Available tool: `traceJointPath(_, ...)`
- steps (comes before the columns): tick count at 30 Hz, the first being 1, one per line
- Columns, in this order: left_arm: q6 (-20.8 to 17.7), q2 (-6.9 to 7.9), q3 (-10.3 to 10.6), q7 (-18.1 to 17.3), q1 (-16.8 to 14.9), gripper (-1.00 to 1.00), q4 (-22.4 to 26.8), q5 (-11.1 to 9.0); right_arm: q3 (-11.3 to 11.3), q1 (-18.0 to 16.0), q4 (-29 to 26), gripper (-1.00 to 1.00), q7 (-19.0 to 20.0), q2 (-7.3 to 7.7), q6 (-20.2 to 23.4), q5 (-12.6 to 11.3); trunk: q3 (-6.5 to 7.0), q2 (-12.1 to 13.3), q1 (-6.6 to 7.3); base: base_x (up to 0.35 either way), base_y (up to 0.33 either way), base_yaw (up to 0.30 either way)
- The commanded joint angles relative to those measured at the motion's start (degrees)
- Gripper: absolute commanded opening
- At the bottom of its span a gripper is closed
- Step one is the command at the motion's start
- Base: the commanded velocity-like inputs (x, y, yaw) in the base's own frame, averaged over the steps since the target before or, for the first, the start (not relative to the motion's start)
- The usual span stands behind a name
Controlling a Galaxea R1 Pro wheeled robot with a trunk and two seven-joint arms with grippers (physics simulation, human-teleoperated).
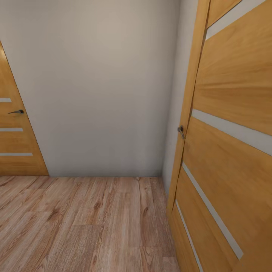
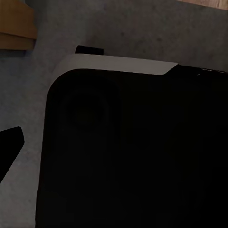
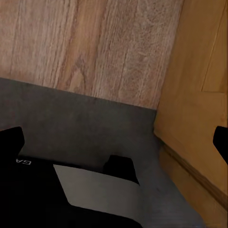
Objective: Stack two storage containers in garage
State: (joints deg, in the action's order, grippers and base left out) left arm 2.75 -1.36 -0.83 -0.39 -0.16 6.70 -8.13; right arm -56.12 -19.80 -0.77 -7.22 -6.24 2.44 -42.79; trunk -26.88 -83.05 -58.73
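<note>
Close on the right, an open wooden door (image 1: 230, 151) crowds the passage; its edge and handle (image 1: 181, 131) could catch the robot's base (image 3: 85, 194) turning through. Plank flooring (image 1: 87, 223) ahead lies open up to the white wall (image 1: 98, 87). No storage container is visible. The right arm's jaws are open and empty.

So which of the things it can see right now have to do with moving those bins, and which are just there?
Part of the job:
- grey concrete floor, the kind the garage has
- open door beside the robot

Just there:
- plank floor
- white wall
- closed door at the left
- the robot's own dark base
</note>
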Motion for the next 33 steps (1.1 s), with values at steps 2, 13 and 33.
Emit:
traceJointPath(2, 0.15, -0.01, 0.00, -0.05, -0.02, 1.00, -0.02, -0.41, -0.55, 0.57, -0.04, 1.00, -0.26, 0.81, -0.29, -0.35, -0.05, -0.03, 0.00, 0.000, 0.000, 0.000)
traceJointPath(13, 0.20, -0.05, 0.12, -0.05, -0.02, 1.00, -0.02, -0.39, -0.54, 7.24, 0.03, 1.00, -0.16, 3.57, -5.01, -0.38, -0.05, -0.03, 0.00, 0.000, 0.000, 0.000)
traceJointPath(33, 0.15, 0.00, 0.06, 0.03, -0.02, 1.00, -0.02, -0.40, -0.57, 9.25, 0.85, 1.00, 1.09, 3.79, -6.12, -0.54, -0.05, -0.03, 0.00, 0.000, 0.000, 0.000)
